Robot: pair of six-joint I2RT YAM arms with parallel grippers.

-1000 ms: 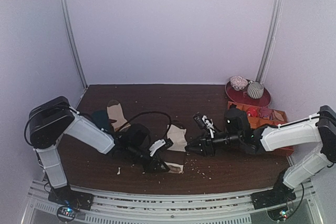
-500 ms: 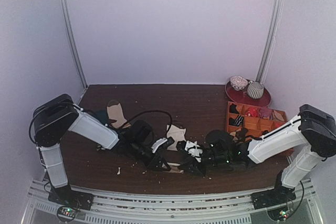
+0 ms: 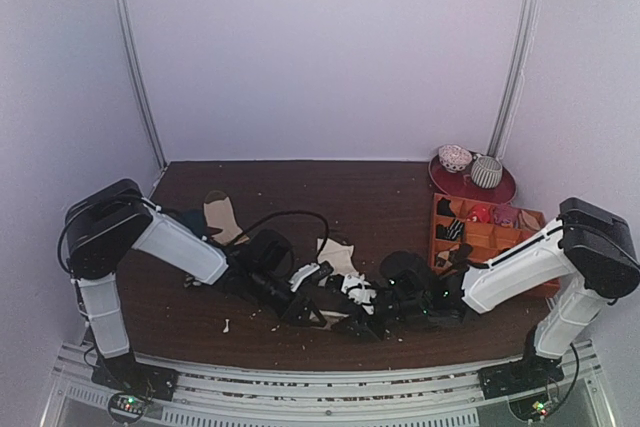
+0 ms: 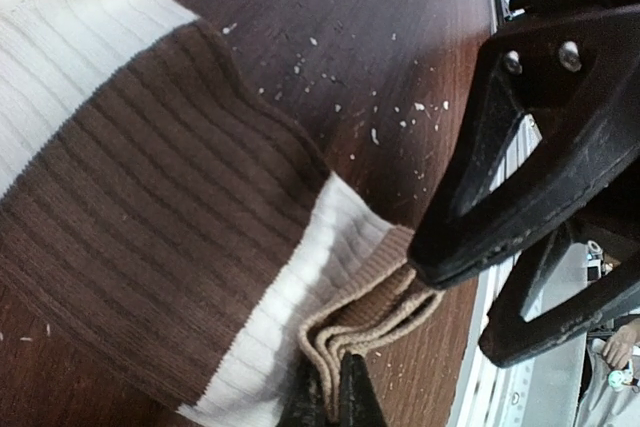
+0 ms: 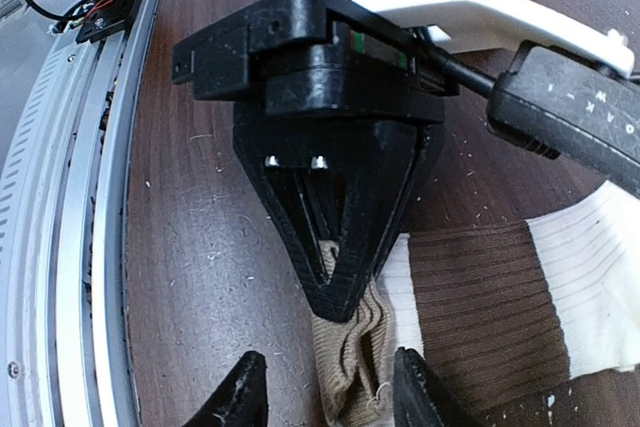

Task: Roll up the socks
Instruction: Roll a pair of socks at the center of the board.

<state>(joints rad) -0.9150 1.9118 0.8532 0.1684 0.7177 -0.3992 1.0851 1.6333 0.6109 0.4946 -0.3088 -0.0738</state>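
The socks (image 3: 337, 254) lie stacked near the table's front middle, ribbed cream-white with brown bands (image 4: 150, 197) and a tan cuff (image 5: 350, 362). My left gripper (image 4: 335, 397) is shut on the folded layers of that tan cuff, which reads in the right wrist view as a black wedge (image 5: 340, 297) pinching the fabric. My right gripper (image 5: 330, 392) faces it from the other side, open, with its two fingertips either side of the cuff's free end. From above, both grippers meet low over the sock's near end (image 3: 345, 319).
A tan striped sock (image 3: 222, 215) and a dark teal sock (image 3: 192, 224) lie at the back left. An orange compartment tray (image 3: 490, 232) and a red plate (image 3: 470, 185) with a bowl and cup stand at the right. The metal rail (image 3: 320, 382) borders the front.
My right arm has swung down and left from the table's middle to the cuff, and its jaws have widened. My left gripper has kept its hold, barely moving.
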